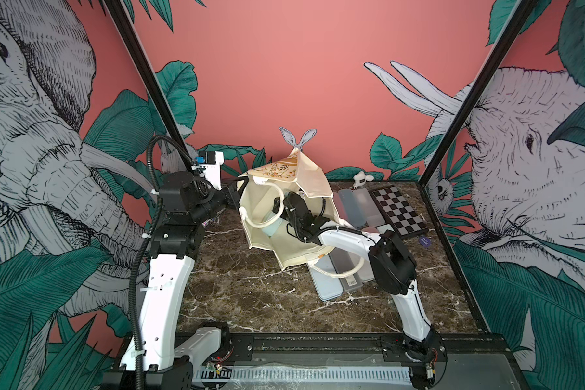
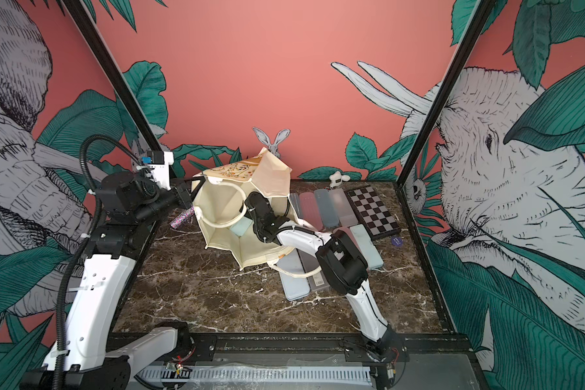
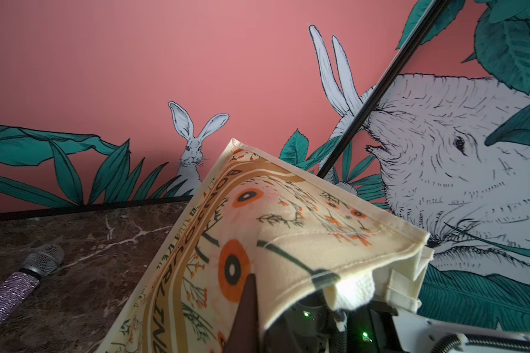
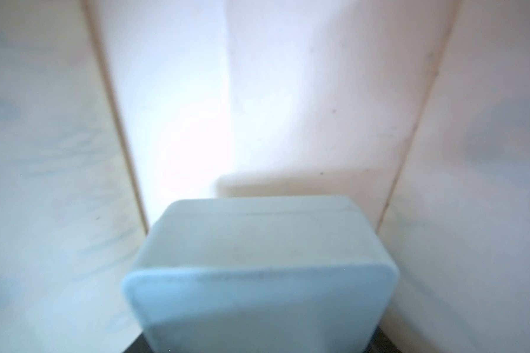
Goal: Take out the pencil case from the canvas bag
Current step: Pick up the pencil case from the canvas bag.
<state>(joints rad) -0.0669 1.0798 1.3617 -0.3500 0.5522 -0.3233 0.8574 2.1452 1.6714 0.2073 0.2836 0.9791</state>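
On the marble table [image 1: 250, 297] the canvas bag [image 1: 313, 179] is tipped, its mouth gaping toward the arms. Inside, against the cream lining, lies one pale blue pencil case [image 1: 271, 228]. The left gripper [image 1: 235, 199] is clenched on the bag's rim. The right gripper [image 1: 280, 211] reaches into the bag, right at the case; whether its fingers grasp it cannot be told.

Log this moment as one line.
left tool: shut on canvas bag rim | right tool: inside bag, at light blue pencil case, grip unclear | status: case not yet out
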